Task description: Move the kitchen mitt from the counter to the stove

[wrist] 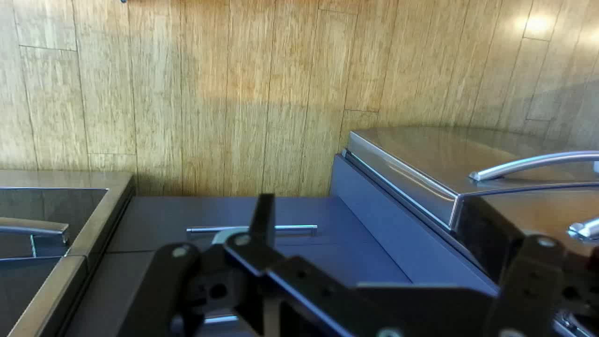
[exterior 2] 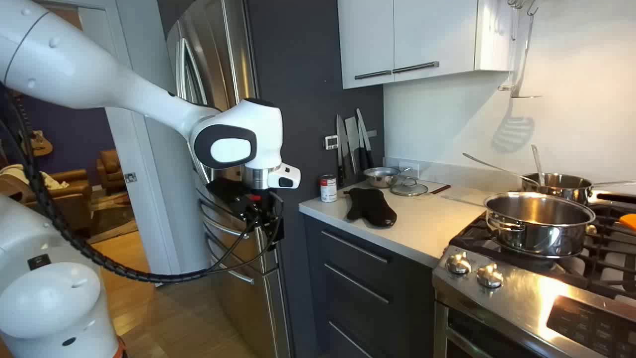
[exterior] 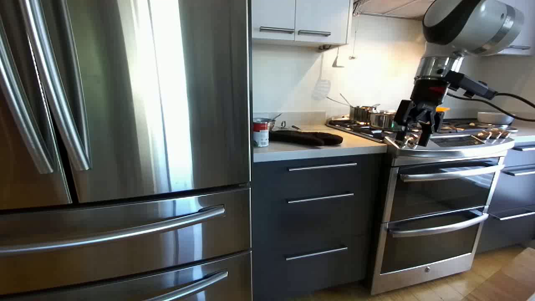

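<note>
On the counter (exterior 2: 427, 219) lies the black mitt (exterior 2: 370, 206), well apart from the hand (exterior: 413, 136), whose jaws gape.

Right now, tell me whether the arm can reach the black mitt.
Probably yes: the gripper looks open, and the mitt lies uncovered on the counter, the can beside it, not over it.

One mitt (exterior 2: 368, 205), two stovetop pots (exterior 2: 546, 233)

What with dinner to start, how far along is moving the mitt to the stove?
Nothing looks done: the mitt lies on the counter. In hand: nothing; the empty tool hangs open. Left: grip the mitt, carry it across, lay it on the stove.
</note>
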Tool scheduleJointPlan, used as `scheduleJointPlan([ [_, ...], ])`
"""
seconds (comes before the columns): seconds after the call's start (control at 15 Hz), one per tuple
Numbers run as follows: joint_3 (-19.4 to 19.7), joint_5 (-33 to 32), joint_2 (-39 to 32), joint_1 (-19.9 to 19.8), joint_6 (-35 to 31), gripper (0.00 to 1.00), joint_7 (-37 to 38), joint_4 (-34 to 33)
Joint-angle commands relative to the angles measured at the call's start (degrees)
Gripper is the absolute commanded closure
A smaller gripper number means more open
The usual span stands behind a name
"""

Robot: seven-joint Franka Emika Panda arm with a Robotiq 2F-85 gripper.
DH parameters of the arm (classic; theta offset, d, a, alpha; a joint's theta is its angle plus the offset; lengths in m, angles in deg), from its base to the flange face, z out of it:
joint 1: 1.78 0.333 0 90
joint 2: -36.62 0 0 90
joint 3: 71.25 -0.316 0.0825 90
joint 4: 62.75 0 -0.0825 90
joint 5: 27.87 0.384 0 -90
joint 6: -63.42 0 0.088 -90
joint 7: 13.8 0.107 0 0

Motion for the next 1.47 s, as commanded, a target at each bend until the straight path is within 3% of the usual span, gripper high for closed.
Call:
scheduleJointPlan([
  [0.0,-1.2,0.7,-0.2,-1.2,0.2,0.00,-0.6,-0.1],
  [0.33,-1.2,0.7,-0.2,-1.2,0.2,0.00,-0.6,-0.1],
  [0.47,-2.2,1.0,-1.7,0.5,-2.5,0.00,-2.5,-2.8],
  [0.8,-5.5,-0.2,-10.3,4.0,-6.3,0.00,-5.5,-17.1],
  [1.13,-6.9,-4.3,-23.1,3.2,-14.2,0.00,-10.0,-32.1],
  [1.4,-6.8,-0.3,-33.4,2.0,-19.9,0.00,-15.6,-41.4],
])
